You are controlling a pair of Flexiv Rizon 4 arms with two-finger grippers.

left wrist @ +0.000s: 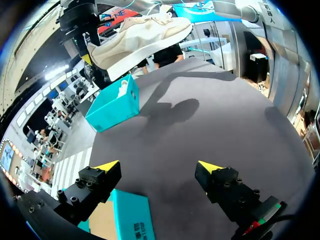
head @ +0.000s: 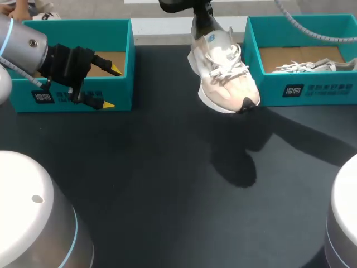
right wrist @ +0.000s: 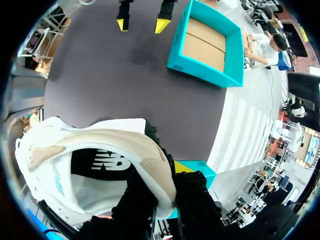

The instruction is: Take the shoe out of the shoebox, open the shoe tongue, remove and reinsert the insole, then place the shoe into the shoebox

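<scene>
A white and beige shoe hangs in the air over the far middle of the table, toe tilted down. My right gripper is shut on its heel collar, one finger inside the shoe and one outside, as the right wrist view shows. In the left wrist view the shoe hangs well ahead of the gripper. My left gripper stands wide open and empty at the front wall of the left shoebox, and it has bare table ahead of it.
The left teal shoebox shows only a cardboard floor. The right teal shoebox holds a second white shoe with loose laces. The dark tabletop stretches between and in front of the boxes.
</scene>
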